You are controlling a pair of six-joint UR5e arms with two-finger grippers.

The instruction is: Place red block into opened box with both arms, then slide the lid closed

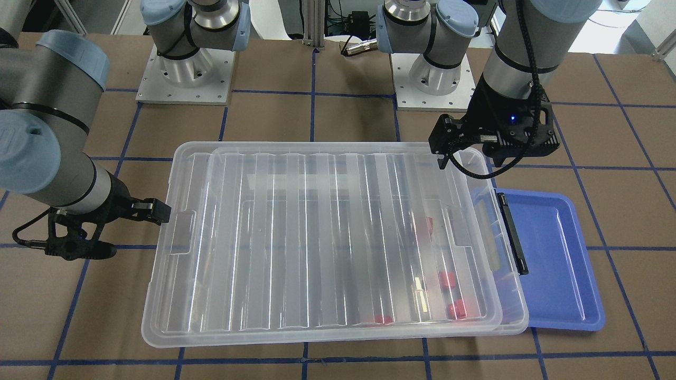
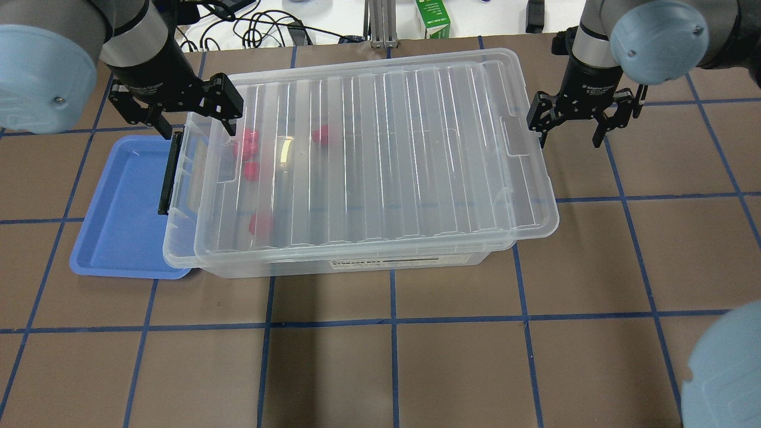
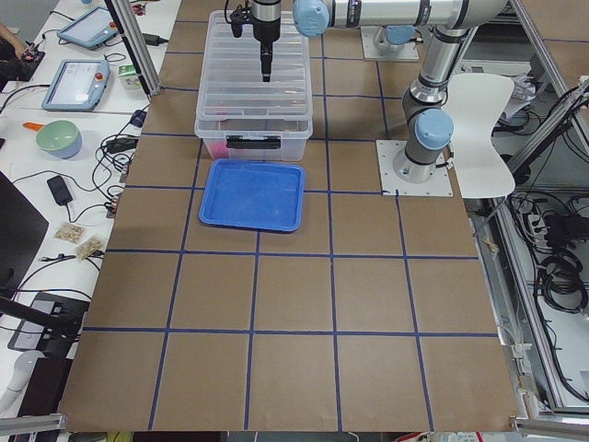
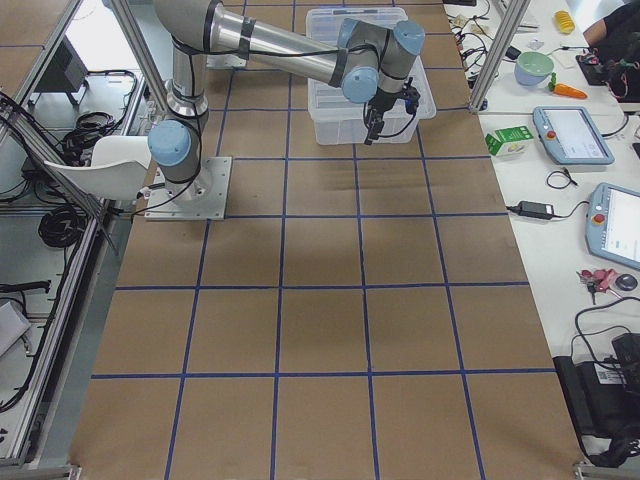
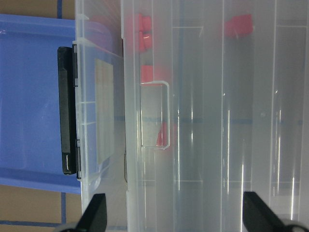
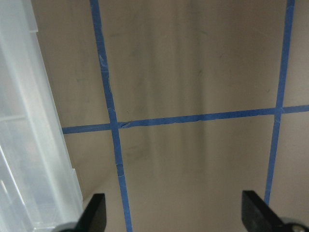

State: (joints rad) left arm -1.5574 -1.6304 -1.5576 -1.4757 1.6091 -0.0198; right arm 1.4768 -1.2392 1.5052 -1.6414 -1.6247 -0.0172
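Note:
The see-through box sits mid-table with the ribbed lid lying on it. The lid is shifted toward my right side, so the box's end with the black bar stays uncovered. Several red blocks lie inside and show through the lid. My left gripper hovers open over that uncovered end, holding nothing. My right gripper is open and empty just beyond the lid's other short end. Its near finger is close beside the lid's edge; whether it touches I cannot tell.
A blue tray lies partly under the box's bar end. The table is brown board with blue tape lines. Cables and a green carton lie past the far edge. Tablets, a bowl and other items sit on side benches.

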